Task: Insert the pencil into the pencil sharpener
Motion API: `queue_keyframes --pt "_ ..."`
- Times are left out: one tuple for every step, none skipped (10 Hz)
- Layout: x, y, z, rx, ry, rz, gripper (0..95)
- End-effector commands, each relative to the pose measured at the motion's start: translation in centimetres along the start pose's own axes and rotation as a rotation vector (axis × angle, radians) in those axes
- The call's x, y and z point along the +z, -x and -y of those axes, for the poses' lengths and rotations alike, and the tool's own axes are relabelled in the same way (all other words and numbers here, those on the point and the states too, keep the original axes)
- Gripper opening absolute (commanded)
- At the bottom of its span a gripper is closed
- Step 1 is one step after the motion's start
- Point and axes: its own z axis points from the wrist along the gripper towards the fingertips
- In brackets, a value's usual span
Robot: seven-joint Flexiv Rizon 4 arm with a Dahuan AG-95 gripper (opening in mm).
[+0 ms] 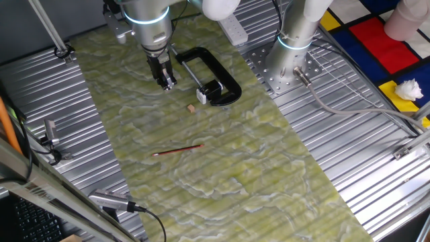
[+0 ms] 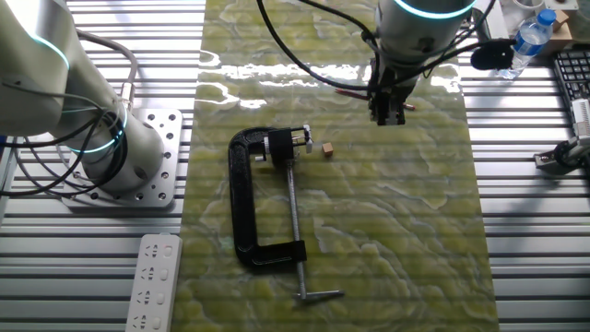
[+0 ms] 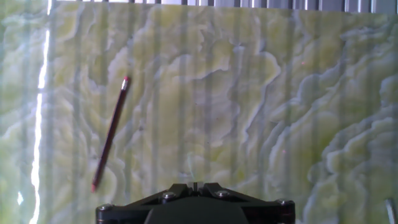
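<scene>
The reddish-brown pencil (image 1: pixel 178 150) lies flat on the green marbled mat, apart from everything else. In the hand view it (image 3: pixel 111 134) lies to the left, slanted. In the other fixed view only part of it (image 2: pixel 355 93) shows beside the hand. My gripper (image 1: pixel 166 82) hangs above the mat, left of the black clamp (image 1: pixel 222 74), with its fingers together and nothing in them; it also shows in the other fixed view (image 2: pixel 387 115). A small light piece (image 2: pixel 281 143) is held in the clamp's jaws; I cannot tell if it is the sharpener.
A small tan block (image 1: pixel 191 107) lies on the mat near the clamp's jaw end. A second arm's base (image 1: pixel 292 47) stands on the metal table at the right. A white power strip (image 2: pixel 152 277) lies off the mat.
</scene>
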Motion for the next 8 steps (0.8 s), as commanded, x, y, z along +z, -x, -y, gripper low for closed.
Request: queue_keyframes --pt "0.7 1.4 -2.4 0.095 0.013 -0.005 0.0" --pt "0.9 1.9 -3.1 0.113 0.018 -0.008 0.0" --pt "1.7 3.1 -4.1 0.146 0.036 -0.014 0.0" --pt "2.1 3.6 -4.5 0.153 0.041 -0.013 0.0" --pt "2.7 4.3 -5.1 0.151 0.037 -0.009 0.0" --pt "2.8 4.5 -5.5 0.143 0.034 -0.008 0.0" --pt "2.9 4.4 -5.7 0.141 0.032 -0.008 0.0" --pt "3.1 4.4 -5.9 0.141 0.031 -0.009 0.0"
